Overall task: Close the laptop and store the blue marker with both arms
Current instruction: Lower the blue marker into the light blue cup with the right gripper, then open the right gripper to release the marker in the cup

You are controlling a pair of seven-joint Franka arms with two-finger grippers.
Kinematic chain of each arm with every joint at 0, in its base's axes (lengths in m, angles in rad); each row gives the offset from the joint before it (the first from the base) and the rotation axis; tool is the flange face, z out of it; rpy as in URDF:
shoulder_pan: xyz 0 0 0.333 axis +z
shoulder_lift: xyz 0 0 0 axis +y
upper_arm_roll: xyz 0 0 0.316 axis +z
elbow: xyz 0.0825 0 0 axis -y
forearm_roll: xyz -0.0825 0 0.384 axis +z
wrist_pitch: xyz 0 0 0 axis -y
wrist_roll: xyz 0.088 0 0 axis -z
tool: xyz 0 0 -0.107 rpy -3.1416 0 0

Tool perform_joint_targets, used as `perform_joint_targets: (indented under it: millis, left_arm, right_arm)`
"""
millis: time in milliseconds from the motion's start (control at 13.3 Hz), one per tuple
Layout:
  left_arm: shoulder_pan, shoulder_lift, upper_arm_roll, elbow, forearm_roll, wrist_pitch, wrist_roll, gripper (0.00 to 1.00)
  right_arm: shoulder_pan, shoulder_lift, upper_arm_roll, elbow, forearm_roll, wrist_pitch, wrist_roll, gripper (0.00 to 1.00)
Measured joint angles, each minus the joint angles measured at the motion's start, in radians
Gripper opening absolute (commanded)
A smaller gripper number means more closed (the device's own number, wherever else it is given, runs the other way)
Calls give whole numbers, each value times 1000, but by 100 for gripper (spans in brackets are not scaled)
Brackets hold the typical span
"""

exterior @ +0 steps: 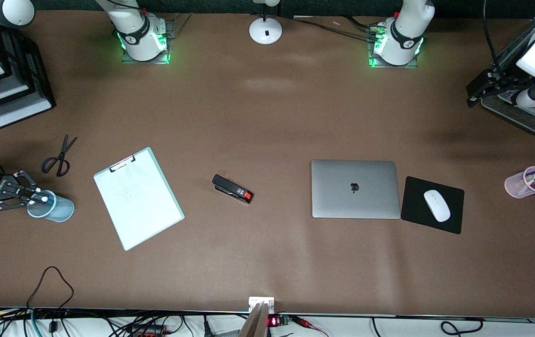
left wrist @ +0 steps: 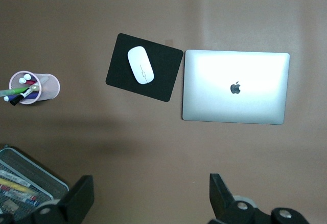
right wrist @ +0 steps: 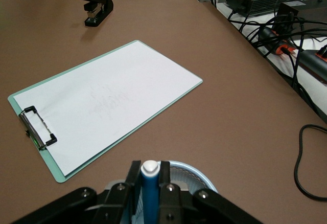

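Observation:
The laptop (exterior: pixel 355 189) lies closed on the table, silver lid up with the dark apple logo; it also shows in the left wrist view as the laptop (left wrist: pixel 235 86). My right gripper (right wrist: pixel 149 170) is shut on the blue marker (right wrist: pixel 150 191), whose pale end pokes up between the fingers. It hangs over a light-blue mesh cup (right wrist: pixel 196 175) at the right arm's end of the table. The front view shows the right gripper (exterior: pixel 42 198) at the rim of that cup (exterior: pixel 59 209). My left gripper (left wrist: pixel 152 196) is open and empty, high over bare table by a mesh tray; in the front view the left gripper (exterior: pixel 479 91) is at the left arm's end.
A clipboard (exterior: pixel 137 197) and a black stapler (exterior: pixel 232 188) lie between the cup and the laptop; scissors lie near the cup. A white mouse (exterior: pixel 437 205) sits on a black pad (exterior: pixel 454 220) beside the laptop. A pink cup of pens (exterior: pixel 527 182) and a mesh tray (exterior: pixel 524 117) stand at the left arm's end.

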Motion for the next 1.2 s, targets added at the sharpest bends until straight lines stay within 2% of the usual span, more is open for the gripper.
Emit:
perform_joint_targets:
  millis: [450,825,975,1200]
  left_arm:
    - [0,0,3,-1,0,0,0,100]
    - [0,0,3,-1,0,0,0,100]
    - [0,0,3,-1,0,0,0,100]
    - [0,0,3,-2,0,0,13,100]
  right_arm:
    - [3,-48,1,59,-24,-84,163,100]
    - [52,-212,9,73,-164,-144,411,100]
    - [106,-278,10,86,-238,-152,546,100]
    - [206,-329,12,170,-357,-197,765,100]
